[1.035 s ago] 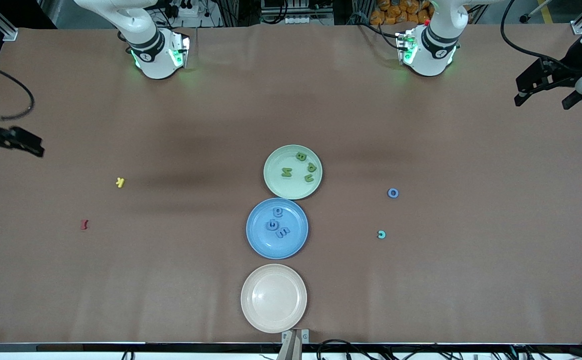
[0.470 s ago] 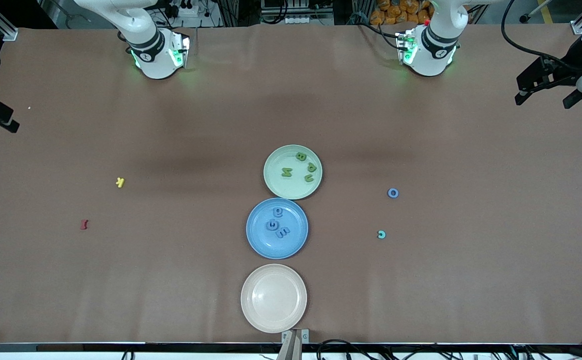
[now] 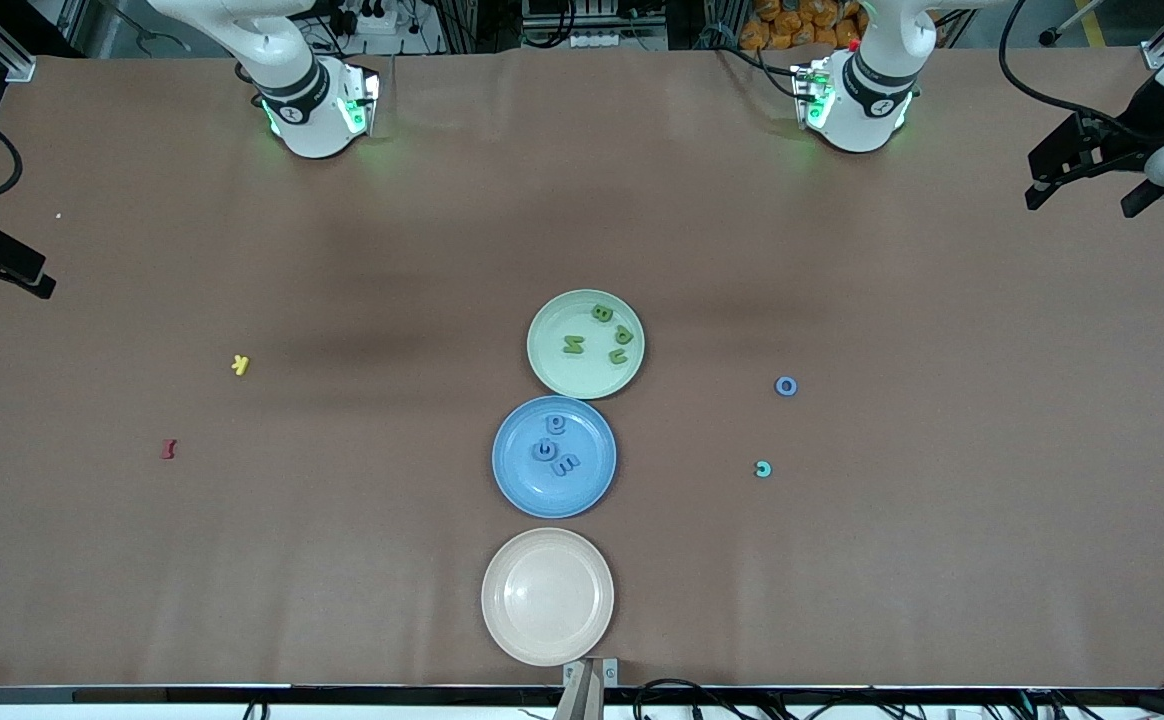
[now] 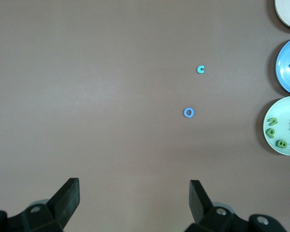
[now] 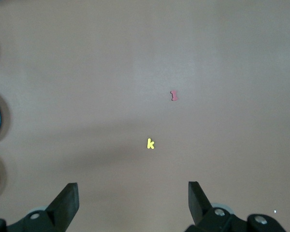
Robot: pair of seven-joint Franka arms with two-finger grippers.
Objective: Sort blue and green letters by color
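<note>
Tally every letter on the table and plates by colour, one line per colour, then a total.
Green letters, on the green plate: 4
Blue letters, on the blue plate: 3
Blue O, on the table: 1
Teal letter: 1
Yellow letter: 1
Dark red letter: 1
Total: 11

The left gripper hangs high over the table's edge at the left arm's end, fingers spread wide, holding nothing. The right gripper (only partly in the front view) hangs over the right arm's end, fingers equally wide and empty.
</note>
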